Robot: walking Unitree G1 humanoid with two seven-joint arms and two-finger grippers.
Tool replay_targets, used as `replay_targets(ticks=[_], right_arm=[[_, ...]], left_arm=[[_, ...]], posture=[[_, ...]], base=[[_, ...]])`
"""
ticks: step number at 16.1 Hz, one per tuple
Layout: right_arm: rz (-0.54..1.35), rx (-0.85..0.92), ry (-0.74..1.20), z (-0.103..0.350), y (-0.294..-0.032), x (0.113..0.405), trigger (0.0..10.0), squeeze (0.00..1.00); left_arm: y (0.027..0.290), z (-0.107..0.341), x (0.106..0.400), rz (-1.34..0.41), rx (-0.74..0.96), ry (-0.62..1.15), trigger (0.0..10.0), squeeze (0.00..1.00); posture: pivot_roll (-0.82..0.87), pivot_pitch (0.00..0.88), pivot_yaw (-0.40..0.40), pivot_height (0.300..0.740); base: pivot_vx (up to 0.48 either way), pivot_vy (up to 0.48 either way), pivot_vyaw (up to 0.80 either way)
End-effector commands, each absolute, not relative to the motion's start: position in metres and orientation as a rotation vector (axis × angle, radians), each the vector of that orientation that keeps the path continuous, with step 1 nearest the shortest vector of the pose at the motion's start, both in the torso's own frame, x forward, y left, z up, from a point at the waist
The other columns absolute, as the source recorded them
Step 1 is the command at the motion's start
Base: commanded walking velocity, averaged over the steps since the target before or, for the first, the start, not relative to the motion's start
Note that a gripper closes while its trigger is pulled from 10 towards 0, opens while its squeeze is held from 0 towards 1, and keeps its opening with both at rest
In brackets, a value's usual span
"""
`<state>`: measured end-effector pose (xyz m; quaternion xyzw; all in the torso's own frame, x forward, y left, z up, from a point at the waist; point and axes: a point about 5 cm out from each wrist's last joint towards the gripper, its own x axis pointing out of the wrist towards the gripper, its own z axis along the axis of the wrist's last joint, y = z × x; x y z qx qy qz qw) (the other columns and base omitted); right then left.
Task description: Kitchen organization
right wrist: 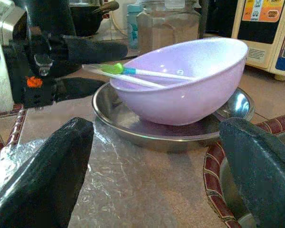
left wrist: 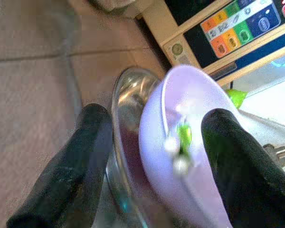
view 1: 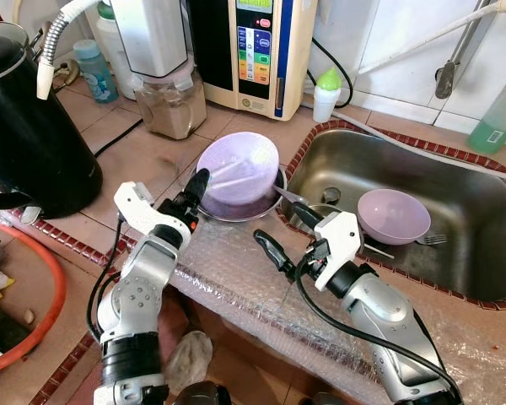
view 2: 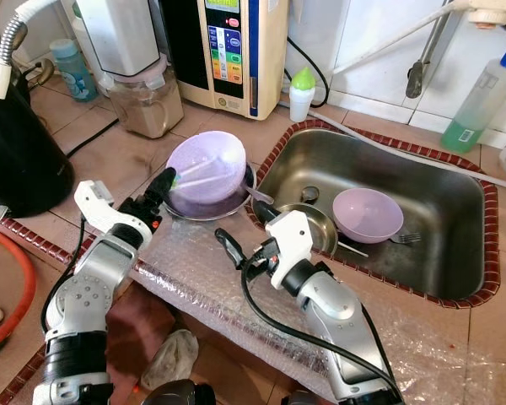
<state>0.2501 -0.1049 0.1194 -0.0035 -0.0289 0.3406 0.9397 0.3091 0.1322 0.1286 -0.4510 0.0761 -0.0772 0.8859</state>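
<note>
In the left eye view, your left gripper is reaching the purple bowl tilted on a steel plate, left of the sink. In the left wrist view, wide fingers are straddling the rim. In the right wrist view, your right gripper is waiting wide, near. Next, I judge, you're pinching the rim.

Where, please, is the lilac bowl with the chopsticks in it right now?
The lilac bowl sits tilted in a steel dish on the counter, just left of the sink, at the left gripper.

Bowl on plate, left of sink.
</note>
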Motion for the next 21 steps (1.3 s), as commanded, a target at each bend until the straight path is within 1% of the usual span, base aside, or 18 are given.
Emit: replay_targets(ticks=[1,9,15,21], right_arm=[[0.700,-0.017,-0.068,0.121,-0.104,0.249,10.0,0.00],[0.696,-0.012,-0.073,0.120,-0.102,0.250,10.0,0.00],[0.694,-0.018,-0.076,0.120,-0.102,0.250,10.0,0.00],[0.694,-0.019,-0.077,0.119,-0.101,0.251,10.0,0.00]], left_arm=[[0.135,0.129,0.311,-0.147,-0.926,0.147,0.0,0.00],[0.141,0.131,0.313,-0.117,-0.934,0.137,0.0,0.00],[0.139,0.134,0.317,-0.147,-0.952,0.136,0.0,0.00],[0.143,0.140,0.320,-0.138,-0.945,0.113,0.0,0.00]], posture=[[-0.05,0.009,0.070,0.740],[-0.04,0.010,0.080,0.740],[-0.04,0.012,0.080,0.740],[-0.04,0.005,0.080,0.740]], base=[[0.000,0.000,0.00],[0.000,0.000,0.00],[0.000,0.000,0.00],[0.000,0.000,0.00]])
